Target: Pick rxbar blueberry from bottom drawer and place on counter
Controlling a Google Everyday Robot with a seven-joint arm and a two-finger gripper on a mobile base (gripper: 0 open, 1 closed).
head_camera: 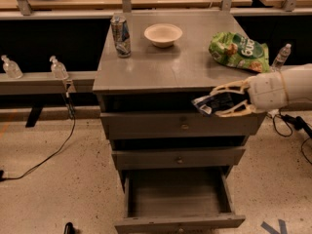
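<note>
My gripper (217, 101) reaches in from the right, level with the front edge of the counter (161, 69). It is shut on the rxbar blueberry (213, 103), a dark shiny bar with one white end, held between the pale fingers (229, 87) in front of the top drawer. The bottom drawer (178, 199) stands pulled open below, and its inside looks empty.
On the counter stand a drink can (121, 35) at the back left, a white bowl (163, 34) at the back middle and a green chip bag (239, 51) at the right. Two closed drawers sit above the open one. Bottles (57, 68) line a ledge at left.
</note>
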